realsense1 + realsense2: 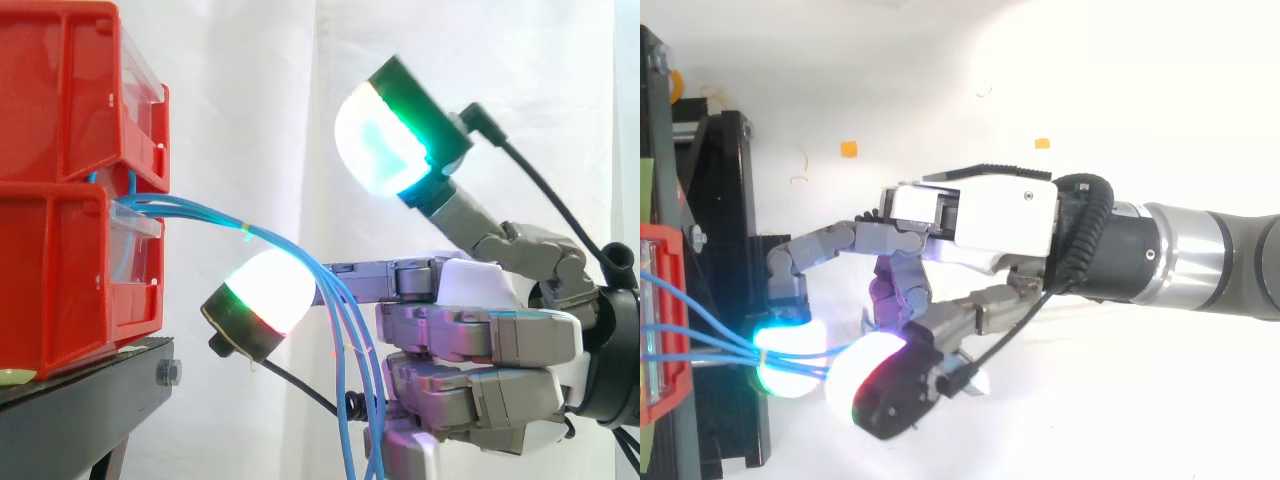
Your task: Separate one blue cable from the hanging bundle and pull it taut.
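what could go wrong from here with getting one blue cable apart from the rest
1. The blue cables are bound by a small tie near the red bins and hang close together, so the hand may catch several instead of one.
2. Its glowing pads stand wide apart with no cable pinched; closing from here could miss.
3. The cables run out from the bins, so a hard pull might shift the bins on the black stand.

No legible text, labels, numbers or signs on bins (60, 200), stand (85, 400), robot hand (480, 335).
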Available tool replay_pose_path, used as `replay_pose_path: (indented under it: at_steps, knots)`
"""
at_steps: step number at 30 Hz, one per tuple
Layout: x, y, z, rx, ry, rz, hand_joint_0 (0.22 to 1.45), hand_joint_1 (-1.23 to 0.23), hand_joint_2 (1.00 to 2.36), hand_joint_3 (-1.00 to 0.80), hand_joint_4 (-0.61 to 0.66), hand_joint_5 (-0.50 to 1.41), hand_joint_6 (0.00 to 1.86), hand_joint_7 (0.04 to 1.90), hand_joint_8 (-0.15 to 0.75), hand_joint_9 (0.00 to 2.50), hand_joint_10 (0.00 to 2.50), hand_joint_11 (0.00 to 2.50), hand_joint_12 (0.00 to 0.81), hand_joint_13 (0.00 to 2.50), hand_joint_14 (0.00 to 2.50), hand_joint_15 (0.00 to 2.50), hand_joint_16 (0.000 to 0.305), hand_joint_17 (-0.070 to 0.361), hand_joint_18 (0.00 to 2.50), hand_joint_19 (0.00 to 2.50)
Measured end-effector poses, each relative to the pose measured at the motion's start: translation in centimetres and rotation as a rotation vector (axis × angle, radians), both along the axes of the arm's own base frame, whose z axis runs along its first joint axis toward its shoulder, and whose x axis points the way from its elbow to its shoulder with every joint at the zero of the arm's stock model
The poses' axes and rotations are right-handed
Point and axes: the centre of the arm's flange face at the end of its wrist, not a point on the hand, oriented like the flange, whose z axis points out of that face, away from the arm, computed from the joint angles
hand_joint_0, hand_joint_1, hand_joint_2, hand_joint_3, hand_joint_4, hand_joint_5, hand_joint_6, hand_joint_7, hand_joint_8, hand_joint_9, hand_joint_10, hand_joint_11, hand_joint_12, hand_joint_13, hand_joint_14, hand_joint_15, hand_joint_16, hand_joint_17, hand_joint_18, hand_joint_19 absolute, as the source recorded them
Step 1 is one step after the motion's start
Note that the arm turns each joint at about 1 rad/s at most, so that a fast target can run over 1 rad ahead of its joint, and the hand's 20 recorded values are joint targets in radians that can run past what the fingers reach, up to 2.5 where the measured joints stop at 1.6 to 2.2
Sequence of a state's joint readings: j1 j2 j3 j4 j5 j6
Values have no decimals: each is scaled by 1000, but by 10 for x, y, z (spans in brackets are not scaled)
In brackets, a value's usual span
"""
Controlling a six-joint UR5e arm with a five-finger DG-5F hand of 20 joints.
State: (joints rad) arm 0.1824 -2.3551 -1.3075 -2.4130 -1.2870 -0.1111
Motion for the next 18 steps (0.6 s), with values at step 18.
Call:
replay_pose_path:
  at_steps: [18]
  knots:
    - [-2,-1,-3,-6,21,-4,729,-658,1000,-500,23,145,504,1248,140,2105,29,664,319,1719,25,1057,51,116,1236,807]
